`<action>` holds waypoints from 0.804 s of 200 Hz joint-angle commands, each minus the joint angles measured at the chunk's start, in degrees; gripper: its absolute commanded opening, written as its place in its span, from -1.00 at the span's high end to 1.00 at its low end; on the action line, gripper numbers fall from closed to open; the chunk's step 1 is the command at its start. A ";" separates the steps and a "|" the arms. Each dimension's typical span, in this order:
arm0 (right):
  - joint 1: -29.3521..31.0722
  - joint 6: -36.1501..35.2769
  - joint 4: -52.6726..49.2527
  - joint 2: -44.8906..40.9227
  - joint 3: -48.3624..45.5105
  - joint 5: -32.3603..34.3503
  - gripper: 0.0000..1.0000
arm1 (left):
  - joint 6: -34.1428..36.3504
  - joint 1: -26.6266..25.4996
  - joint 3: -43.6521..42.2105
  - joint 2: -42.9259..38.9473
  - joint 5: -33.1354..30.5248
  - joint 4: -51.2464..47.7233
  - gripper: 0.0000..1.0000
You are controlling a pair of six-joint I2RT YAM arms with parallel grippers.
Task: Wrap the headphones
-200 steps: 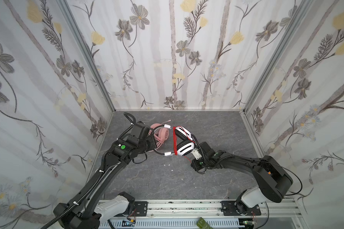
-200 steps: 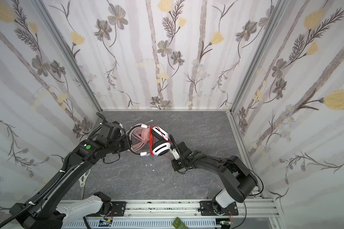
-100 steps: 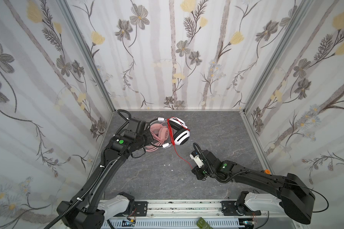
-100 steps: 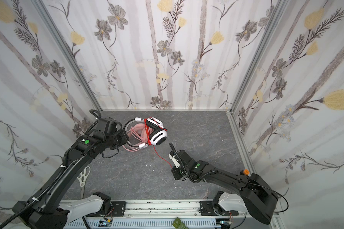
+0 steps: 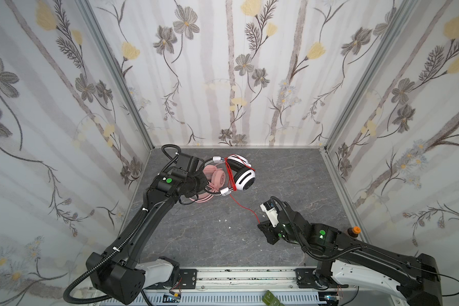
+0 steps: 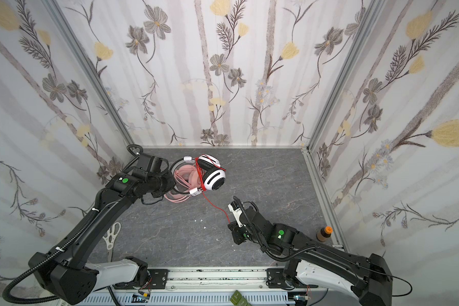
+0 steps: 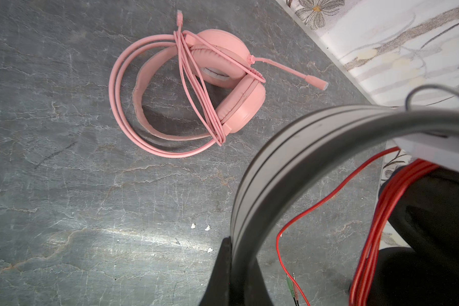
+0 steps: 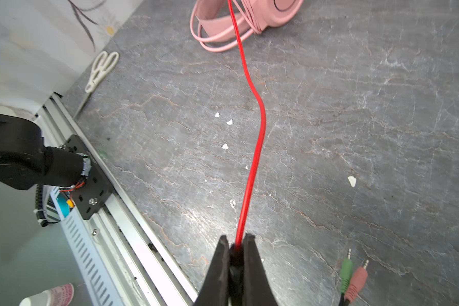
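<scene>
Grey stone-look bench (image 5: 223,251), boxed in by floral-papered walls (image 5: 236,66).

- Far left, by the wall: white-handled scissors (image 6: 112,235) flat on the bench.
- Left pincer (image 7: 236,278): clamped on the grey headband of the white headset (image 5: 243,177), holding it up off the bench, cups pointing toward the middle.
- Pink headset (image 7: 223,79): lies on the bench under and just behind the raised one, own pink cord looped around band and cups, mic boom sticking out toward the wall.
- Red cable (image 8: 252,164): several turns wound across the white headset beside its cups; one loose strand runs from there down and right, fairly straight with a slight kink.
- Right pincer (image 8: 236,246): closed tight on that strand, well above the bench, well apart from both headsets.
- Green and pink plugs (image 8: 353,275): just beside the right pincer; cannot tell whether they touch the bench.
- Far right edge: small brown bottle (image 6: 324,234), orange cap, upright.
</scene>
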 commanded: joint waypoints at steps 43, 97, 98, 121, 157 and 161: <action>2.72 -8.64 -11.30 1.64 18.85 10.33 0.74 | 1.28 -9.29 3.59 4.23 -9.04 -3.59 1.00; 0.33 -18.41 -17.74 0.72 26.70 14.28 0.70 | -2.89 -19.10 -3.32 -4.78 -15.61 -4.49 1.00; 0.20 -18.55 -17.84 0.72 26.81 14.27 0.70 | -2.97 -19.22 -3.43 -4.99 -15.70 -4.60 1.00; -2.10 -21.03 -18.38 1.42 29.85 13.05 0.72 | -3.83 -22.03 -7.04 -10.08 -14.75 -4.11 1.00; -5.69 -24.55 -19.55 7.25 35.37 7.90 0.72 | -4.24 -23.32 -11.09 -14.75 -14.76 -2.61 1.00; -5.88 -24.81 -19.81 8.08 35.99 7.36 0.72 | -4.07 -23.35 -11.10 -14.93 -15.02 -2.60 1.00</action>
